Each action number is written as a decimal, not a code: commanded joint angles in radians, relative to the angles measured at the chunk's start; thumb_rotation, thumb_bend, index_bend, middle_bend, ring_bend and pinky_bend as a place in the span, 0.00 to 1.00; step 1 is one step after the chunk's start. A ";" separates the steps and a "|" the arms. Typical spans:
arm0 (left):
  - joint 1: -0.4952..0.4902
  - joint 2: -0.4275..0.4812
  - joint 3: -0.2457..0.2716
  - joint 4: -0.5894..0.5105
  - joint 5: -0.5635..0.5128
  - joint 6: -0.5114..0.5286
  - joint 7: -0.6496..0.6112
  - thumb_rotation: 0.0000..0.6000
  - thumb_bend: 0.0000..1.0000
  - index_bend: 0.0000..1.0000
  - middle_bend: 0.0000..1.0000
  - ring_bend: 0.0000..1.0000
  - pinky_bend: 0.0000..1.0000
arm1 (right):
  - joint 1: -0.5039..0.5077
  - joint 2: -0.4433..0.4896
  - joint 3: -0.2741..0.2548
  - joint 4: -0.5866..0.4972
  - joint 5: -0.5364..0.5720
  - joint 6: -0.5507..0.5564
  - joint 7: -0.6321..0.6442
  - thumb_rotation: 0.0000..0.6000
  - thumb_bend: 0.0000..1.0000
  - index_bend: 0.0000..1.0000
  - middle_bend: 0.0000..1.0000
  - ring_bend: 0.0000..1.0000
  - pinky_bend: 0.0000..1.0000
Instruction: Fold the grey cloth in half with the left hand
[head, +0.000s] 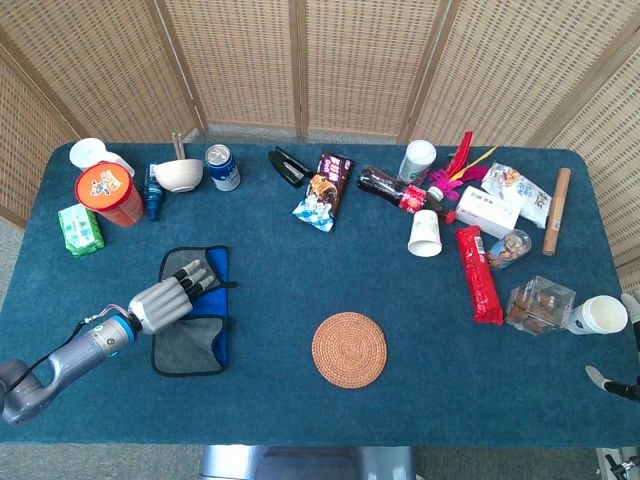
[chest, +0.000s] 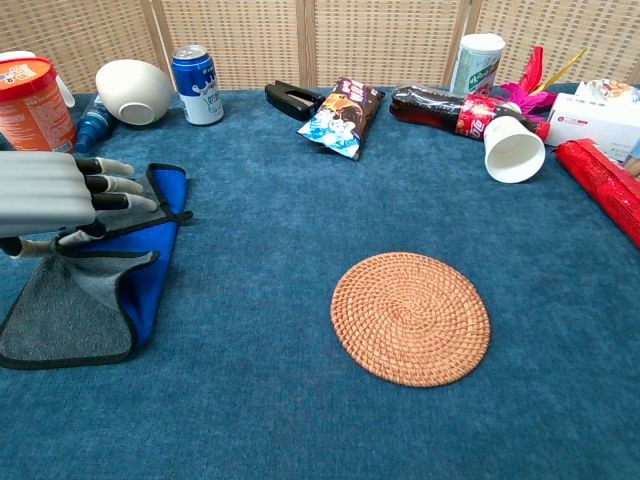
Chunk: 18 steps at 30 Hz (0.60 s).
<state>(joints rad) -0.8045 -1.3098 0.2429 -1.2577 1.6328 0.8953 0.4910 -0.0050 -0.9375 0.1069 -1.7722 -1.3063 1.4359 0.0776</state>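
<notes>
Left hand (chest: 45, 190) at about 8 o'clock on the table (head: 300, 270), pinching the lifted edge of the grey cloth (chest: 70, 315) between thumb and fingers, blue underside turned up, fold only partly carried over. Could spring back open or land crooked if let go too soon, edges not yet matched; could also bunch if dragged instead of lifted. Right hand barely in view at 4 o'clock, state impossible to tell.

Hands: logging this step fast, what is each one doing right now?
Left hand: holds the folded-over edge of the grey cloth.
Right hand: barely visible at the head view's right edge; cannot be told.
</notes>
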 joint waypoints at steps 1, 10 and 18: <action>0.007 0.004 0.002 0.004 0.007 0.004 -0.004 1.00 0.46 0.58 0.00 0.00 0.06 | 0.000 -0.001 0.000 0.000 0.000 0.000 -0.002 1.00 0.00 0.02 0.00 0.00 0.00; 0.020 0.012 -0.004 0.018 0.018 0.006 -0.011 1.00 0.46 0.58 0.00 0.00 0.06 | 0.004 -0.006 -0.003 -0.002 -0.001 -0.006 -0.014 1.00 0.00 0.02 0.00 0.00 0.00; 0.027 0.005 -0.009 0.024 0.032 -0.002 -0.018 1.00 0.46 0.47 0.00 0.00 0.06 | 0.004 -0.005 -0.004 -0.004 -0.002 -0.005 -0.013 1.00 0.00 0.02 0.00 0.00 0.00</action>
<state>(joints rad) -0.7775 -1.3040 0.2346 -1.2330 1.6635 0.8942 0.4734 -0.0013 -0.9421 0.1026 -1.7758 -1.3082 1.4308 0.0651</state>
